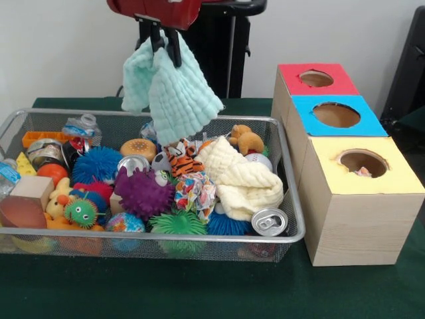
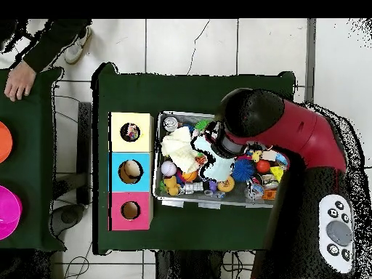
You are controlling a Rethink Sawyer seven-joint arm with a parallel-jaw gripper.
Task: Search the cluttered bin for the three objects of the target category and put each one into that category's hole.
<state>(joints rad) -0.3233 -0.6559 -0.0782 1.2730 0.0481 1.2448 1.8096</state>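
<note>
On the desk (image 1: 199,292) a wire bin (image 1: 292,219) full of toys sits left of three boxes (image 1: 358,199) in a row, while a cloth (image 1: 174,90) hangs from the pincer (image 1: 166,50) above the bin.

The red and black arm (image 2: 290,138) descends from above over the table; its gripper (image 1: 165,43) points down at a slight tilt, black fingers (image 1: 174,46) closed on a hanging cloth (image 1: 174,93), held aloft

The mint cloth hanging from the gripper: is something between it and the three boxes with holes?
Nothing visible blocks it. The mint cloth hangs from the gripper, above the bin's rim and contents, and the space toward the boxes looks open.
</note>
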